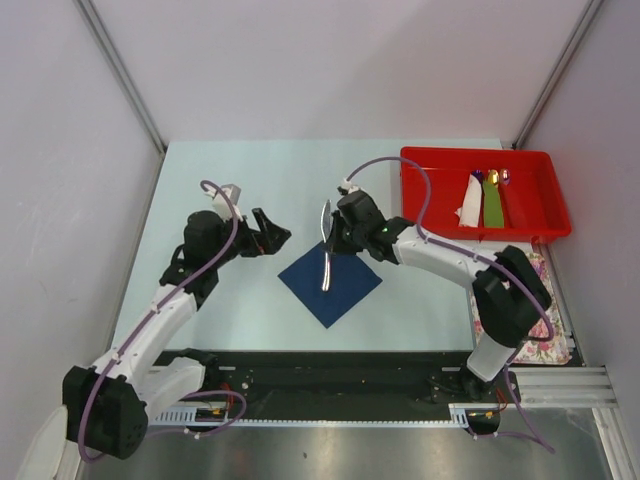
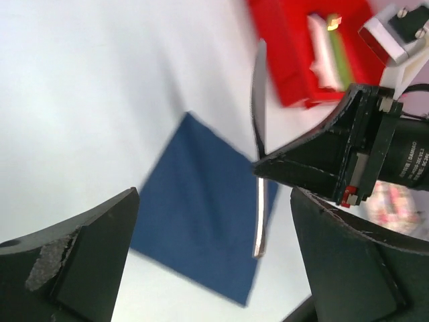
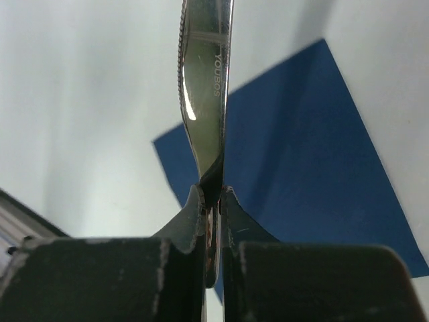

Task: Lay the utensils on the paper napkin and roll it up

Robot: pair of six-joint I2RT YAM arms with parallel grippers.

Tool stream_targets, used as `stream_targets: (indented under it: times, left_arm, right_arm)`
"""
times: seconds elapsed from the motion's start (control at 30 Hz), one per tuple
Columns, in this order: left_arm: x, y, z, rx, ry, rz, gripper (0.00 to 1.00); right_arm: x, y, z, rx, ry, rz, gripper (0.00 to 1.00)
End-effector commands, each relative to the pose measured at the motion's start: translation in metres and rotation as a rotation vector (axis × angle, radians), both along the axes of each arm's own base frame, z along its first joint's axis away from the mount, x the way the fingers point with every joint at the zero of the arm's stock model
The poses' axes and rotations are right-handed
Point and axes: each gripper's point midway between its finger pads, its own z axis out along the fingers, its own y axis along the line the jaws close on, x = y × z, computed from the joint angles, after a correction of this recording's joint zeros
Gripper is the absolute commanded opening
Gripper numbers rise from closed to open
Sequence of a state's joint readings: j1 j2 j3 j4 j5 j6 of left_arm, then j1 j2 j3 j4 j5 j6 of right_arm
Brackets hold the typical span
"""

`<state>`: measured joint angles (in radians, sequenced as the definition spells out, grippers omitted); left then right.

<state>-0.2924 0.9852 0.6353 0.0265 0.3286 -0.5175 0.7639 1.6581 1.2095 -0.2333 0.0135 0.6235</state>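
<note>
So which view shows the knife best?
Left wrist: the whole knife shows, pinched mid-length by the right claw over the napkin. Right wrist shows the serrated blade and part of the handle, close up; top shows it small.

Boxed in on three sides by plain, matte, pale lavender-white panels: back wall [image 1: 330,60], left wall [image 1: 50,150], right wall [image 1: 600,150]. Joined at the rear corners by a slim grey metal left post [image 1: 119,70] and a matching right post [image 1: 560,70], both slanting outward toward the top of the overhead view. Floored by a smooth, pale mint-green tabletop [image 1: 250,180] reaching to the walls. Edged along the near side by a flat black base plate [image 1: 340,385], a ribbed silver aluminium rail [image 1: 570,383] at the right end, then brushed grey sheet metal [image 1: 350,450] lowest in view. Lit softly and evenly from above; only faint, blurred shadows on the mint surface, dull sheen on the brushed metal.
</note>
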Motion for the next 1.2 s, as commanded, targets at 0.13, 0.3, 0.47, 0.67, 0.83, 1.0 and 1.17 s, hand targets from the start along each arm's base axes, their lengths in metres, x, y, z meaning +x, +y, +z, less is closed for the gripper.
stream_targets:
  times: [0.13,0.3,0.47,0.67,0.83,1.0,1.17]
  left_arm:
    - [0.005,0.052,0.0,0.241,-0.017,0.104,1.0]
    - [0.014,0.056,0.002,0.224,-0.029,0.118,1.0]
    - [0.016,0.052,0.008,0.204,-0.052,0.105,1.0]
    - [0.017,0.05,0.008,0.192,-0.052,0.1,1.0]
    - [0.015,0.049,0.005,0.188,-0.044,0.096,1.0]
    - [0.014,0.051,0.001,0.187,-0.04,0.105,1.0]
    - [0.013,0.051,-0.002,0.187,-0.034,0.108,1.0]
  right_arm:
    - [0.01,-0.008,-0.031,-0.096,0.079,0.011,0.0]
    - [0.009,0.001,-0.034,-0.116,0.076,0.01,0.0]
    - [0.028,-0.003,-0.041,-0.099,0.128,-0.003,0.0]
    - [0.029,0.003,-0.043,-0.098,0.138,0.031,0.0]
    - [0.026,0.006,-0.051,-0.094,0.166,0.063,0.0]
    - [0.024,0.01,-0.055,-0.078,0.193,0.059,0.0]
    - [0.027,0.014,-0.064,-0.074,0.226,0.041,0.0]
